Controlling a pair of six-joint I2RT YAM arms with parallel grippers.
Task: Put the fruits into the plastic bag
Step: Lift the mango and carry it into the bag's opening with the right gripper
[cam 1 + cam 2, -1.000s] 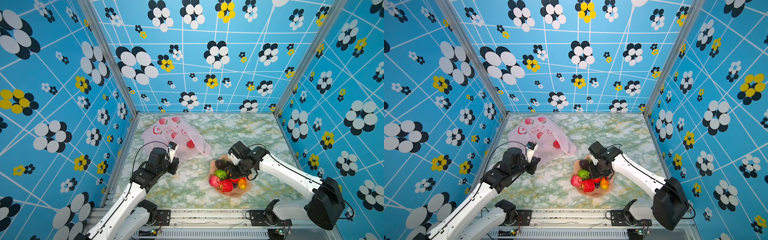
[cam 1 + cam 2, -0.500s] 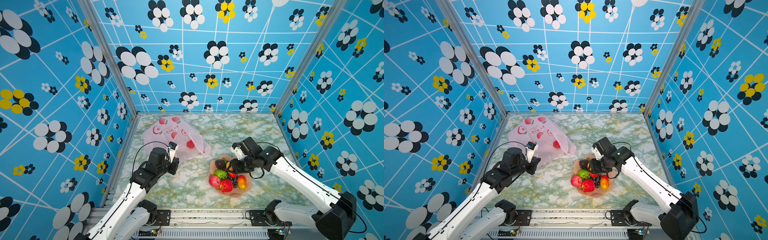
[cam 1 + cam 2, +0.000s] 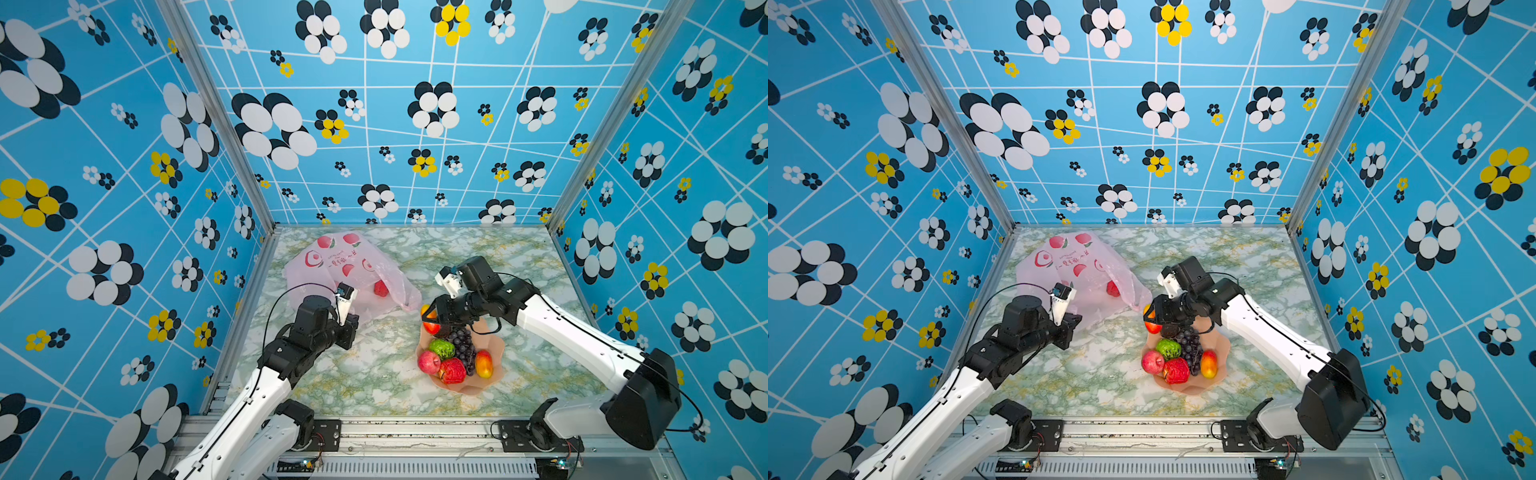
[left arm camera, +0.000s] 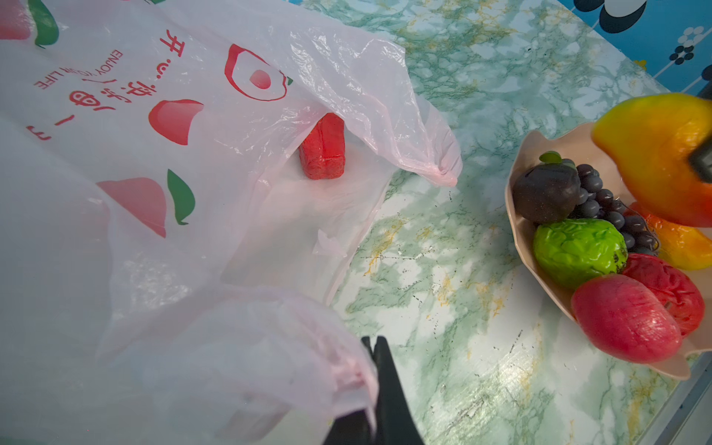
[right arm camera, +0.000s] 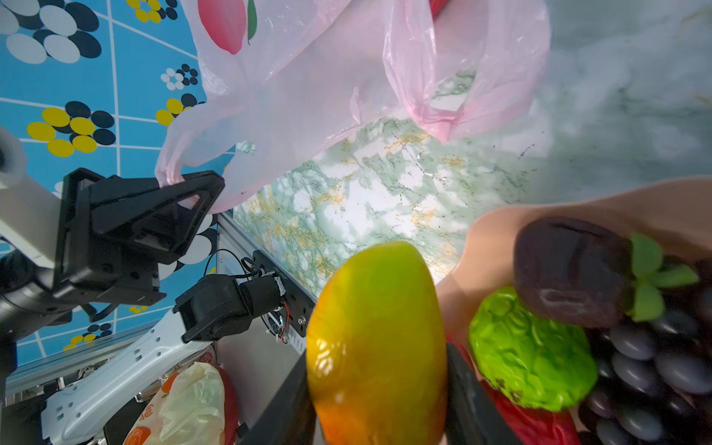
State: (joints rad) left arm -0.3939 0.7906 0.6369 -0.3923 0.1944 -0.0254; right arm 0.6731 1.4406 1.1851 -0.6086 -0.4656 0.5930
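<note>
Grips orange-yellow toy mango in right claw, peach-pink scalloped bowl just beneath; pinches thin translucent pale-pink plastic bag by its handle in tight-closed left claw.

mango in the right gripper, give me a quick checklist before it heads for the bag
1. Grip: right gripper closed on the sides of the mango, ok.
2. Anchor: left gripper shut on one handle of the plastic bag, ok.
3. Mouth faces the bowl: open, blocky red toy visible inside, ok.
4. Mouth wide enough for the mango: cannot tell.
5. The loose handle droops beside the mouth and may snag: cannot tell.
</note>
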